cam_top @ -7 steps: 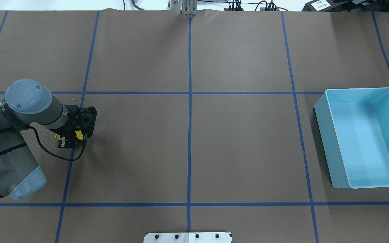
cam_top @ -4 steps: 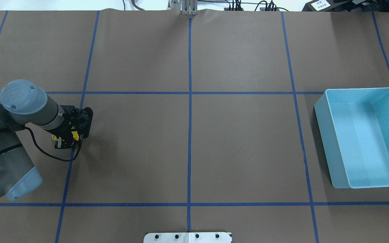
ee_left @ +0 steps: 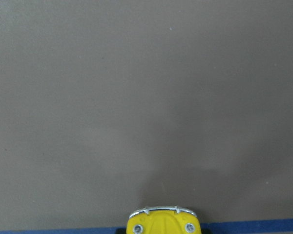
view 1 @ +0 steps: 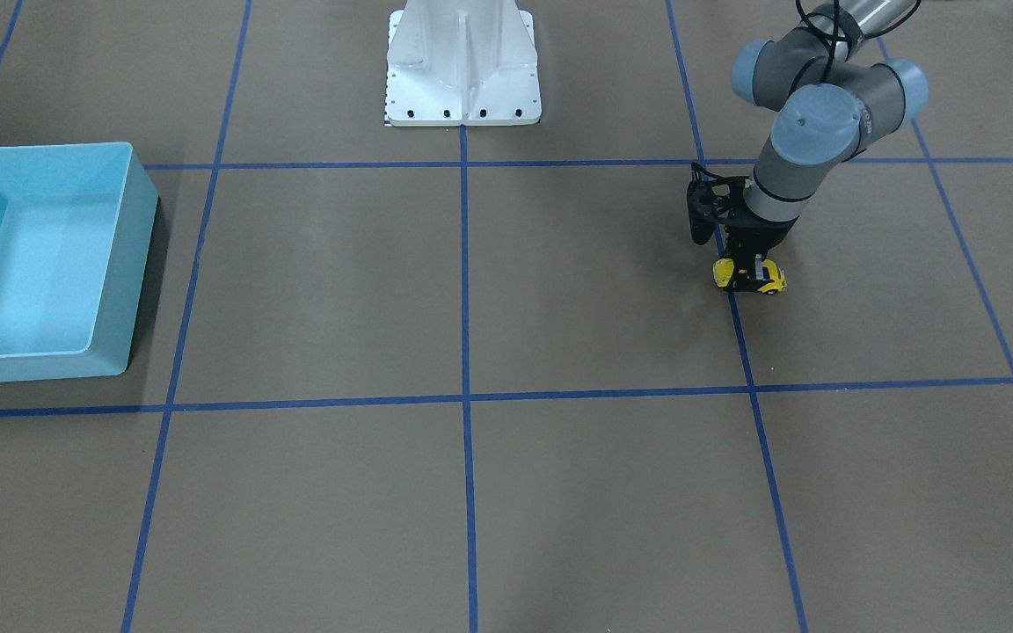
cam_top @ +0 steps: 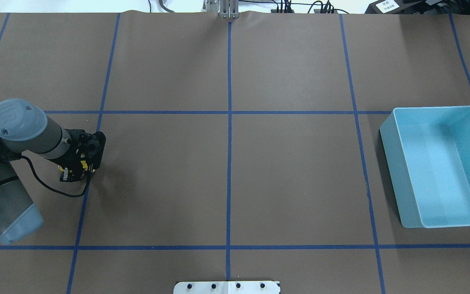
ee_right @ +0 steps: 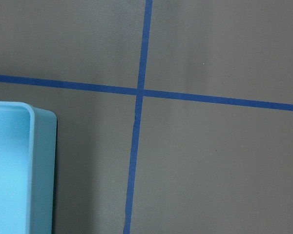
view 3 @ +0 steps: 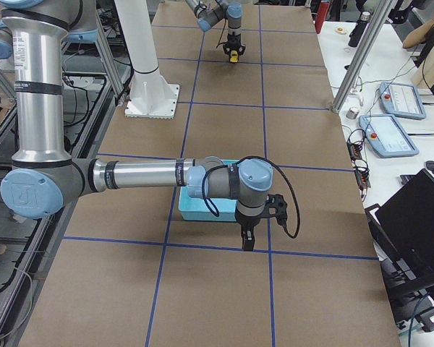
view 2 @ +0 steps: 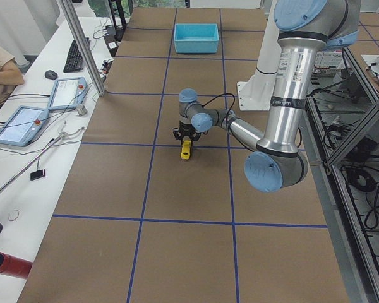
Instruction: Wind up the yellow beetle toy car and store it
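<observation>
My left gripper (view 1: pixel 747 266) points down over the left part of the table (cam_top: pixel 227 171). Its fingers are clenched on the yellow car (view 1: pixel 771 280). The car sits low on the brown paper, right at a blue tape line (cam_top: pixel 80 212). My left wrist camera catches only the car's yellow end and chrome bumper at the bottom edge. Far to the right stands the light blue bin (cam_top: pixel 389 163), well apart from the car. My right gripper (view 3: pixel 247 241) hangs just beside that bin, and I cannot tell whether its fingers are released or clenched.
</observation>
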Motion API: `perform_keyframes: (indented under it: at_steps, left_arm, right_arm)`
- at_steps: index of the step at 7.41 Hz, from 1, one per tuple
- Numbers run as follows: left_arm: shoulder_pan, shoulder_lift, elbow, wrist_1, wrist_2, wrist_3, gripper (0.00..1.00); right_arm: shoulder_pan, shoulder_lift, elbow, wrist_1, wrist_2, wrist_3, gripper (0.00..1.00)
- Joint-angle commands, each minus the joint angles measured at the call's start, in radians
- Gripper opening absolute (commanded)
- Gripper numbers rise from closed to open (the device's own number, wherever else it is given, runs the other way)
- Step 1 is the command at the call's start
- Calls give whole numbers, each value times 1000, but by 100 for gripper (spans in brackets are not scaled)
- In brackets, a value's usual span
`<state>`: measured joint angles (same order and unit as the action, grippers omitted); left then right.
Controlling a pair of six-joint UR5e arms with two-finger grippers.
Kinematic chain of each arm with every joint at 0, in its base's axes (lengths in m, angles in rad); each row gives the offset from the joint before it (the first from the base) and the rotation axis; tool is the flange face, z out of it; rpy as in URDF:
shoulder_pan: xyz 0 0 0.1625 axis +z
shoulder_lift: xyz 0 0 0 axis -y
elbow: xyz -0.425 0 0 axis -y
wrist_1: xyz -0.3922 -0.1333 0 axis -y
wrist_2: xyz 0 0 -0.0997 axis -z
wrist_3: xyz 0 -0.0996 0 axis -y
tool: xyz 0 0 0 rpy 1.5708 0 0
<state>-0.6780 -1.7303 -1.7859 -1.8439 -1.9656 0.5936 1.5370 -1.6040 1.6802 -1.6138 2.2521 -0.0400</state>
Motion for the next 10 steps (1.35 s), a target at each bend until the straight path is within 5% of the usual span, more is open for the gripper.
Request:
perform_keyframes:
  at_steps: [1,10]
  left_arm:
    - [-5,17,-1,-18,-12,0,33]
    - [-18,54,-4,-61,-21,14,33]
  right_arm:
    - [0,-1,0,0,0,-1,100]
    - [0,-1,-2,0,0,-1,100]
